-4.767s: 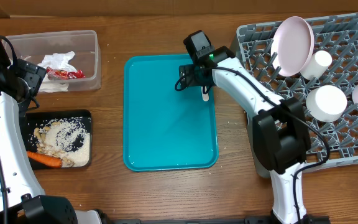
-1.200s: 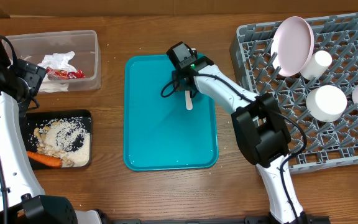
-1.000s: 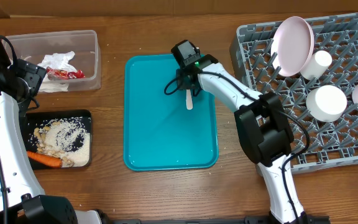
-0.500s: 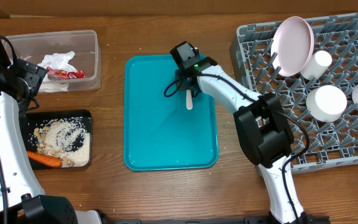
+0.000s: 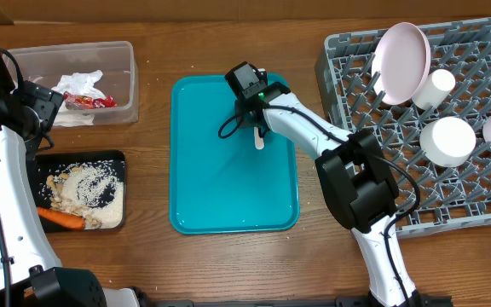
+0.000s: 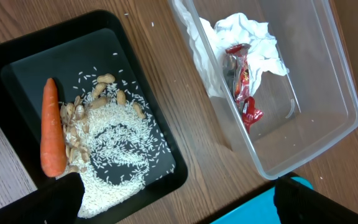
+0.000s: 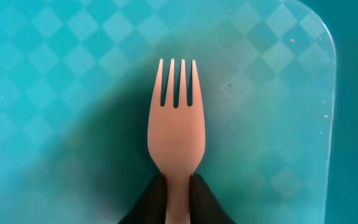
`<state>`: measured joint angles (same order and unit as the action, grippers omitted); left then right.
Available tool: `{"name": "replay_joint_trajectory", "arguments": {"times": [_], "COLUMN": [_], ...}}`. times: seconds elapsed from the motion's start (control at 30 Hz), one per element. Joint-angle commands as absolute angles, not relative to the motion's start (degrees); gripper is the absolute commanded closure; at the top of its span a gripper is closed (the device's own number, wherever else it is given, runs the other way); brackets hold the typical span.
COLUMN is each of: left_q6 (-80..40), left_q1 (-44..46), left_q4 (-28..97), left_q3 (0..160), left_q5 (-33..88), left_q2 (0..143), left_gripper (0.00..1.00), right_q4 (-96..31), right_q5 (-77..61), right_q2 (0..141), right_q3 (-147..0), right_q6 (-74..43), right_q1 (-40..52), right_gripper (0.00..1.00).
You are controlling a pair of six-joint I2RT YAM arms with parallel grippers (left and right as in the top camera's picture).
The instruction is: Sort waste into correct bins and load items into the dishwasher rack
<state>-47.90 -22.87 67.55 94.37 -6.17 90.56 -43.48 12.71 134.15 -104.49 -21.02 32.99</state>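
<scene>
Tines of the pink plastic fork (image 7: pixel 174 124) point away from the right gripper (image 7: pixel 174 190), whose two dark fingers (image 7: pixel 148 200) are clamped on the narrow handle, one on each side. The fork lies flat in the far right part of the flat teal rectangular tray (image 5: pixel 228 196). It has four straight prongs above a smooth, rounded neck. The tray's glossy surface shows a faint diamond pattern and a raised, rounded rim. It sits in the middle of the brown wood-grain table (image 5: pixel 152 256).

To the right stands the large grey lattice dishwasher rack (image 5: pixel 348 60), with a round pale pink plate (image 5: pixel 401 51) on edge, a white cup (image 5: pixel 437 85) and two small white bowls (image 5: pixel 447 141) among its pegs.

At the far left, the clear plastic tub (image 6: pixel 328 74) holds crumpled white paper napkins (image 6: pixel 244 31) and a red snack wrapper (image 6: pixel 244 87). Nearer, the black rectangular tray (image 6: pixel 17 68) holds an orange carrot (image 6: pixel 51 127), beige nuts (image 6: pixel 76 118) and scattered rice (image 6: pixel 114 155). The left gripper (image 6: pixel 182 208) hangs above these bins with its fingers spread wide.
</scene>
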Motion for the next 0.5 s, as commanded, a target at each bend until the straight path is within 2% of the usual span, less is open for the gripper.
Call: {"name": "replay_joint_trajectory", "arguments": {"times": [0.0, 0.4, 0.43, 0.47], "left_q6": [-48.4, -48.4, -48.4, -48.4], "left_q1": [-22.9, -22.9, -22.9, -22.9], "left_q4": [67.5, 67.5, 67.5, 67.5], "left_q3": [94.8, 94.8, 94.8, 94.8], "left_q5": [-6.4, -6.4, -6.4, -6.4], "left_q2": [90.7, 90.7, 90.7, 90.7], "left_gripper": [0.00, 0.00, 0.00, 0.00], "right_q4": [-48.8, -65.9, -66.5, -67.4], "right_q5": [9.8, 2.0, 1.5, 1.5], "right_q2": [137.6, 137.2, 137.2, 137.2], "right_q3": [-105.3, -124.4, -124.6, -124.4], "right_q6": [-20.9, -20.8, -20.4, -20.4], "right_q1": [32.4, 28.5, 28.3, 28.3], "right_gripper": [0.96, 0.96, 0.94, 0.85]}}
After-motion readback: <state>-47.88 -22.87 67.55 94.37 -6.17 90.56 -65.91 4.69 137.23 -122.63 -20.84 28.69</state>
